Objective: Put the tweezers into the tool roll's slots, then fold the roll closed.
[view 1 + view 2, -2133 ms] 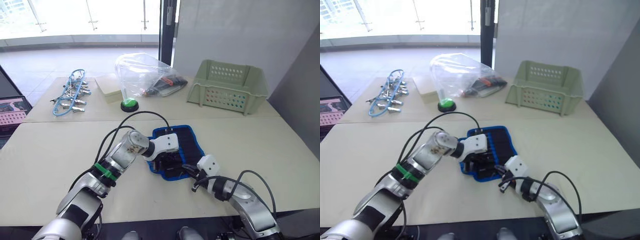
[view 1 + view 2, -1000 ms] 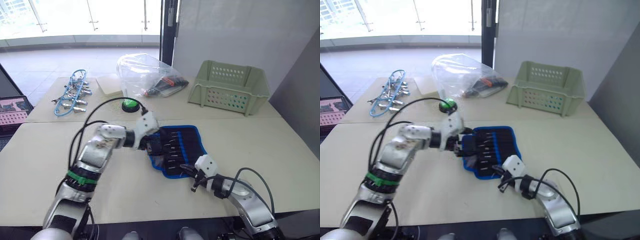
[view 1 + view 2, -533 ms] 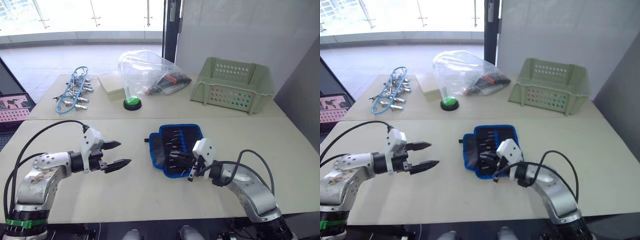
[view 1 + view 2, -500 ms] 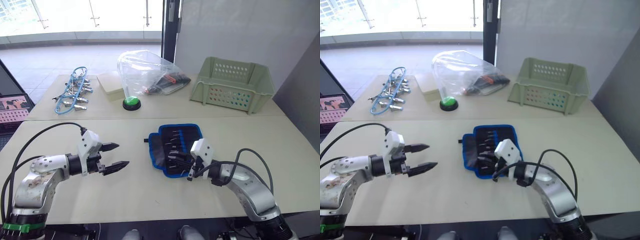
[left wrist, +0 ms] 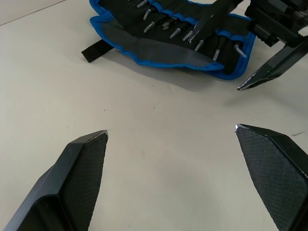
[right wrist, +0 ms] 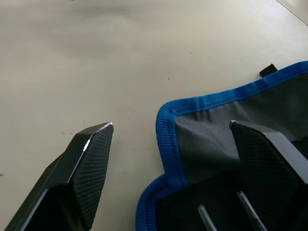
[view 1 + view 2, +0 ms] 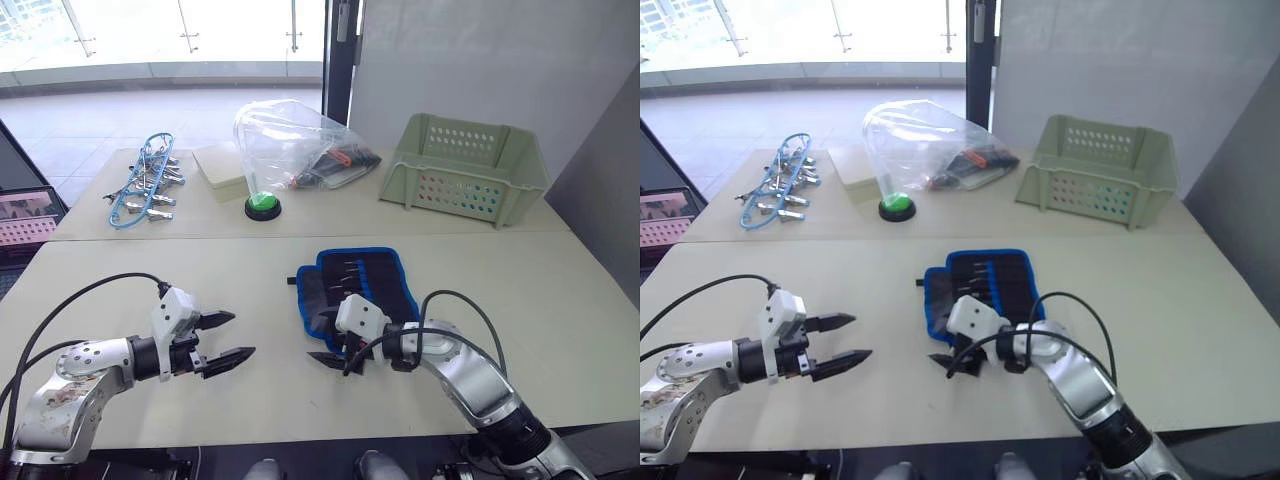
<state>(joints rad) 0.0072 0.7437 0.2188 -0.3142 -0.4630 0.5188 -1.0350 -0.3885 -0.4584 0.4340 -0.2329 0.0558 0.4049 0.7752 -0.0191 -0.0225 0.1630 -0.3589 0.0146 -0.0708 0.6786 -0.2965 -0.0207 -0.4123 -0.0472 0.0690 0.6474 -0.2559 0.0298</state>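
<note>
A pale table [image 7: 560, 300] carries the tool roll [image 7: 375, 285] lying open at its middle, tweezers [image 5: 192, 33] tucked in the slots [image 7: 365, 275]. The right gripper [image 7: 330, 345], forearm bent inward, straddles the roll's near-left corner, fingers spread and holding nothing. Well to the left, the left gripper [image 7: 228, 338] points toward the roll, fingers apart, empty.

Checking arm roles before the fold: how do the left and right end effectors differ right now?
Place: the left end effector hangs over bare table, apart from the tool roll; the right end effector is at the roll's near-left corner, one finger over its fabric, the other over the table beside it.
Aim: the left points toward the roll; the right points back toward the left one.
Shared: both open, holding nothing.
</note>
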